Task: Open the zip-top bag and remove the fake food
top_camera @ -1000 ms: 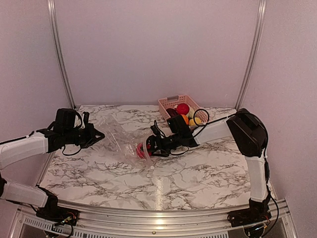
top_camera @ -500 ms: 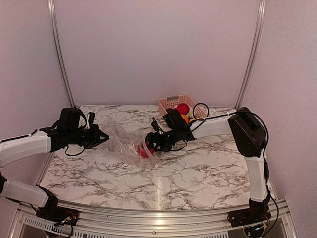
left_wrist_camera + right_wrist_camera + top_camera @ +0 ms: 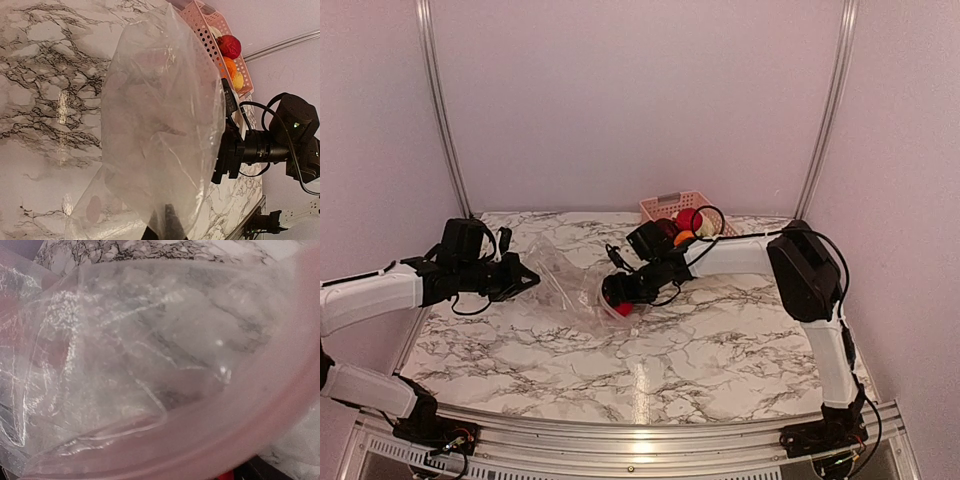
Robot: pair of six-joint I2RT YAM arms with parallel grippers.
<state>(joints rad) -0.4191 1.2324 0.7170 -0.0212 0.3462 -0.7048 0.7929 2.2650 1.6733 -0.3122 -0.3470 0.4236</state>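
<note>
The clear zip-top bag (image 3: 565, 280) lies stretched between my two grippers on the marble table. My left gripper (image 3: 525, 277) is shut on its left end; in the left wrist view the dark fingertips (image 3: 167, 225) pinch the film of the bag (image 3: 160, 125). My right gripper (image 3: 613, 292) is at the bag's mouth, next to a small red piece (image 3: 624, 309). In the right wrist view the bag (image 3: 125, 350) and its pinkish zip strip (image 3: 240, 410) cover the jaws. More fake food, red (image 3: 689, 219), orange and yellow, sits in the basket.
A pink slatted basket (image 3: 665, 205) stands at the back of the table; it also shows in the left wrist view (image 3: 200, 30) with a red fruit (image 3: 229, 46). My right arm's cable loops above it. Metal frame posts stand at both back corners.
My right gripper has turned at the bag's mouth, and its forearm swung left. My left gripper shifted slightly right, still holding the bag. The bag is more bunched.
</note>
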